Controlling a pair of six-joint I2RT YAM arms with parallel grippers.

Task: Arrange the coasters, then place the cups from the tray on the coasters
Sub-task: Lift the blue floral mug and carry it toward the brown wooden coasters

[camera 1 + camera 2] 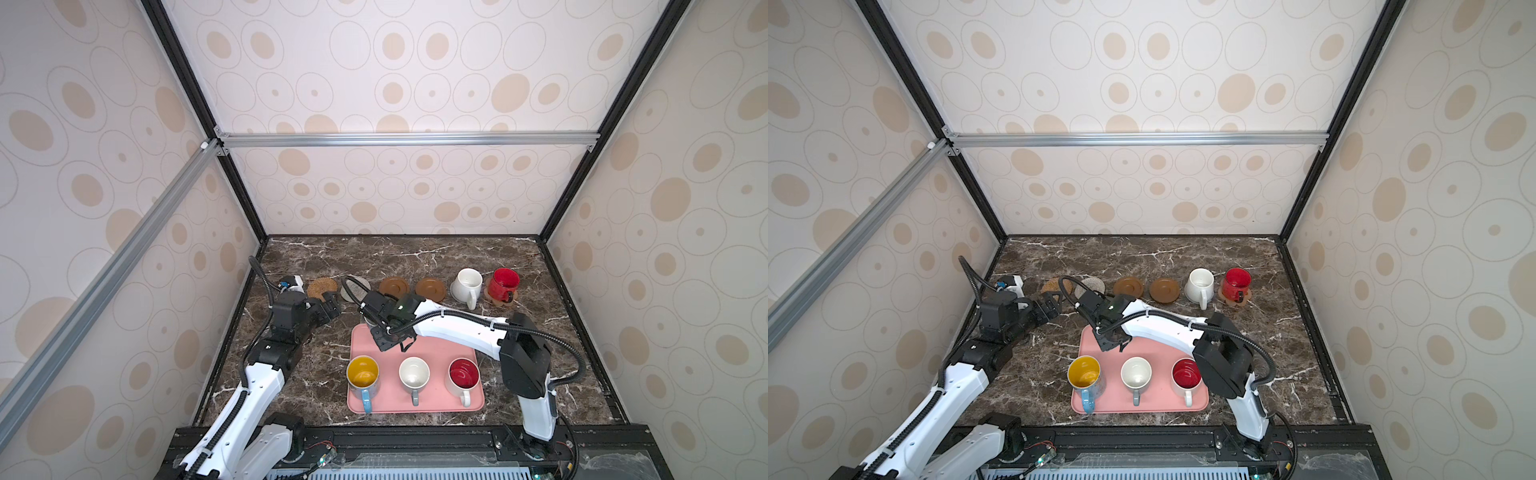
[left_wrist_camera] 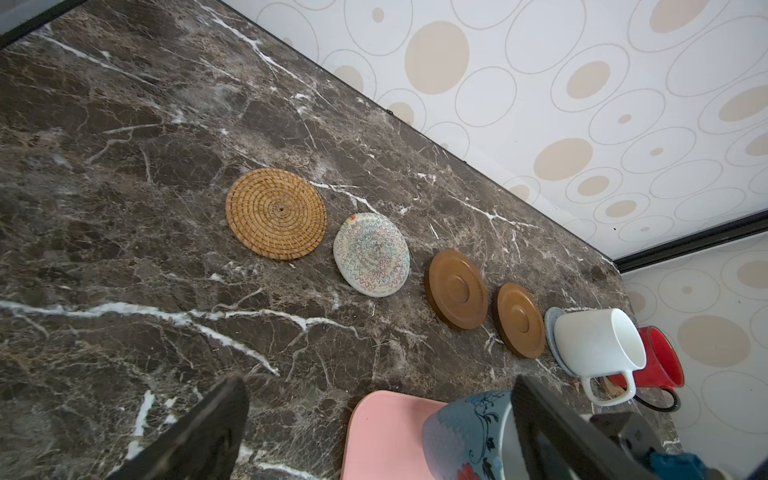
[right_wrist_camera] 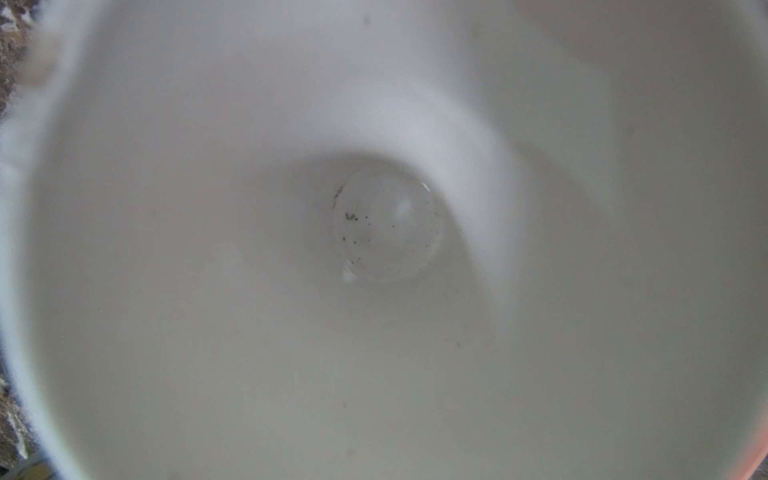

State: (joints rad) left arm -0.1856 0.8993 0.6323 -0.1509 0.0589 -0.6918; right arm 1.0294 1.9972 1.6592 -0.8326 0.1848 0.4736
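Along the back lie the coasters: tan rattan point(image 1: 322, 287), cream woven point(image 1: 356, 286) and two brown discs point(image 1: 394, 286) point(image 1: 431, 289). A white cup point(image 1: 466, 284) stands on the grey-blue coaster point(image 2: 555, 332). A red cup point(image 1: 503, 284) stands on the paw coaster point(image 1: 505, 300). The pink tray point(image 1: 440, 345) carries the yellow-inside cup point(image 1: 363, 374), grey cup point(image 1: 414, 373) and red-inside cup point(image 1: 463, 373). My right gripper point(image 1: 382, 343) is over the tray's far left corner, shut on the light blue cup point(image 2: 461, 436); its white inside point(image 3: 386, 224) fills the right wrist view. My left gripper point(image 1: 332, 305) hangs open, empty, left of it.
The booth's patterned walls close in the marble table point(image 1: 457, 253) at the back and both sides. Bare marble runs behind the coaster row and to the tray's right. My right arm point(image 1: 457, 328) crosses above the tray's far edge.
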